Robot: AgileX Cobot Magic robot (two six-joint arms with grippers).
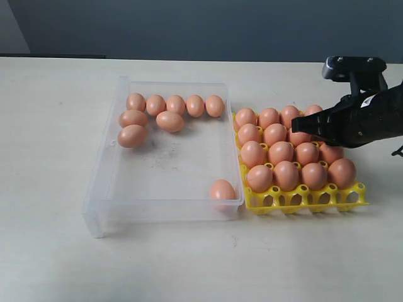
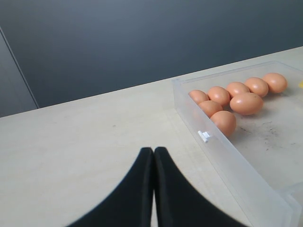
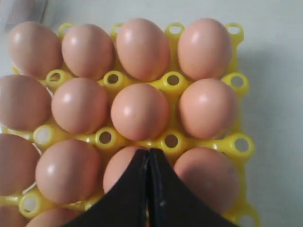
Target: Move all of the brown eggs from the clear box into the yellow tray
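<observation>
The clear box (image 1: 104, 167) lies left of centre with several brown eggs (image 1: 170, 121) bunched at its far left corner and one egg (image 1: 221, 189) alone at its near right corner. The yellow tray (image 1: 305, 200) beside it holds several rows of brown eggs (image 1: 281, 152); its front row of cups is bare. My right gripper (image 1: 296, 124) hovers over the tray's right half, shut and holding nothing; in the right wrist view its tips (image 3: 148, 152) sit just above the eggs (image 3: 140, 111). My left gripper (image 2: 153, 150) is shut and holds nothing, above bare table beside the box (image 2: 236, 156).
The pale table (image 1: 50, 113) stretches wide around the box and tray. A dark wall runs behind the table's far edge. The box floor (image 1: 170, 170) is bare in the middle, with slight grime.
</observation>
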